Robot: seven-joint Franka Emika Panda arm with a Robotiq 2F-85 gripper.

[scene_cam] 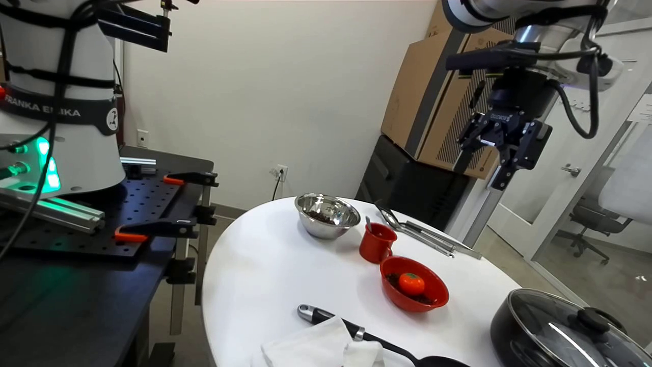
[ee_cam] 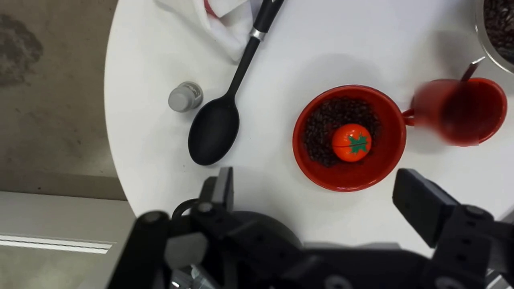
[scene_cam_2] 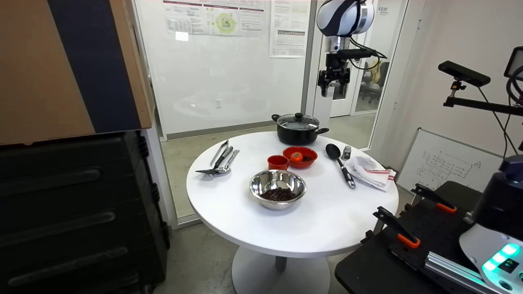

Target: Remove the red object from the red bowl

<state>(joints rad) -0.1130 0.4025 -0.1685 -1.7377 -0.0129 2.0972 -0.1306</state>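
The red object is a small round tomato-like lump with a green leaf mark. It shows in both exterior views (scene_cam: 411, 284) (scene_cam_2: 296, 157) and in the wrist view (ee_cam: 342, 140). It rests on dark beans inside the shallow red bowl (scene_cam: 405, 302), which also shows in an exterior view (scene_cam_2: 303, 165) and in the wrist view (ee_cam: 353, 178). My gripper (scene_cam: 481, 171) is open and empty, pointing down, high above the table. It also shows in an exterior view (scene_cam_2: 333, 90). In the wrist view its spread fingers (ee_cam: 315, 176) frame the table below the bowl.
A red cup (ee_cam: 490, 108) stands beside the bowl, handle toward it. A steel bowl (scene_cam_2: 278, 203) with beans stands near. A black lidded pot (scene_cam_2: 297, 135), black spoon (ee_cam: 215, 130), small grey-capped bottle (ee_cam: 185, 97), white towel (scene_cam_2: 369, 173) and metal utensils (scene_cam_2: 220, 159) lie around.
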